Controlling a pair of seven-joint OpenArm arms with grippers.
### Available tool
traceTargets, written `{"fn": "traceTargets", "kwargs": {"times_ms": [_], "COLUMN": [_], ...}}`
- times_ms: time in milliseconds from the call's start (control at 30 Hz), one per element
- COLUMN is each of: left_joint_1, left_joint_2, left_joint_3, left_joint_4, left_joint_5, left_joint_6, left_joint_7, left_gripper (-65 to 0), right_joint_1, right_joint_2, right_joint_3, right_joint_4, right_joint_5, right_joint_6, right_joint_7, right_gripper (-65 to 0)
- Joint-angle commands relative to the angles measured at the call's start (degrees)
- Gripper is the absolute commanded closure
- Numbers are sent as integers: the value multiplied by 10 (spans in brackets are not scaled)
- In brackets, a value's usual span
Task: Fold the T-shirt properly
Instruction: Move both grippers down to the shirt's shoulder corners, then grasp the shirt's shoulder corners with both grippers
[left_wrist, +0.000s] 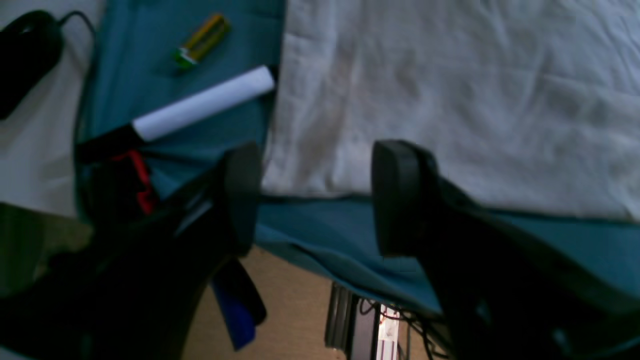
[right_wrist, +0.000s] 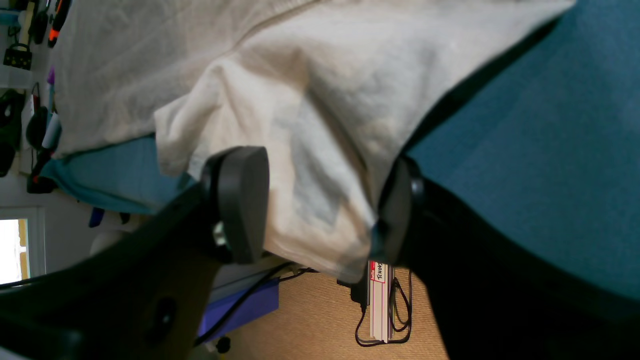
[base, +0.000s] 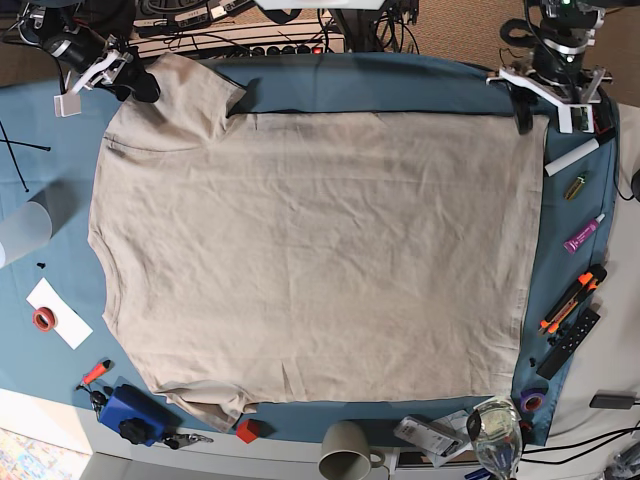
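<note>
t-shirt (base: 310, 250): lies flat and spread over the blue-teal cloth (base: 400, 85) on the worktop, collar side at the base view's left, hem at its right; the far sleeve sticks out at top left.
step in hand: looks like the lay-out is done and the first fold is being set up; both arms sit at the far edge, one at each end of the shirt.
left gripper (left_wrist: 315, 200): fingers apart, nothing between them, poised at the far hem corner just off the fabric edge.
right gripper (right_wrist: 325, 210): fingers apart and straddling the sleeve, not pinched on it.
next move: probably each hand must close on its own corner, then carry the far edge toward the near one together, keeping the cloth taut.
left wrist and base views: white marker (left_wrist: 202, 105) and a battery (left_wrist: 202, 40) close beside the hem.
right wrist view only: sleeve end droops over the worktop's edge.
base view only: whole outline and the clutter around it, such as a mug (base: 345, 455).
</note>
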Motion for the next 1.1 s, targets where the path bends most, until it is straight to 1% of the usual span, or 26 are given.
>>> {"fn": "traceTargets", "kwargs": {"times_ms": [0,67,167,233,333,533,600,667,800,867,933,1000,1067], "left_joint_1": [-6,-26,-62,-81,-103,-104,-104,-104,-104,-106,-116,-131,-148], "left_joint_2": [-3,-4,-3,-3,-3,-4,-4,-4,-4,-7,-10,-13,-14], "left_joint_3": [-2,-2,-2,-2,-4,-18,-41,-72,-132,-147,-153,-154,-154], "left_joint_4": [3,-15,-49,-70,-79,-79,-79,-79,-86,-110,-148,-194,-231], "left_joint_5": [7,10,7,5,-17,-31,-65,-112,-202,-243,-268,-294,-296], "left_joint_6": [15,32,41,41,39,38,17,-9,-81,-114,-142,-161,-164], "left_joint_7": [-9,7,49,52,77,89,94,94,111,116,131,141,145], "left_gripper": [-357,-357,-356,-356,-356,-352,-336,-328,-328,-324,-299,-289,-289], "right_joint_1": [-11,-11,-11,-11,-11,-11,-11,-11,-11,-11,-11,-11,-11], "right_joint_2": [3,3,3,3,3,3,3,3,3,3,3,3,3], "right_joint_3": [-2,-2,-2,-2,-2,-2,-2,-2,-2,-2,-2,-2,-2], "right_joint_4": [-4,-4,-4,-4,-4,-4,-4,-4,-4,-4,-4,-4,-4], "right_joint_5": [-54,-54,-54,-54,-54,-72,-75,-75,-75,-74,-74,-75,-75], "right_joint_6": [-15,-15,-15,-15,-15,-15,-15,-15,-15,-15,-15,-15,-15], "right_joint_7": [-50,-50,-54,-59,-62,-64,-63,-63,-63,-62,-62,-63,-63], "right_gripper": [-347,-347,-347,-347,-347,-347,-347,-347,-347,-347,-347,-347,-347]}}
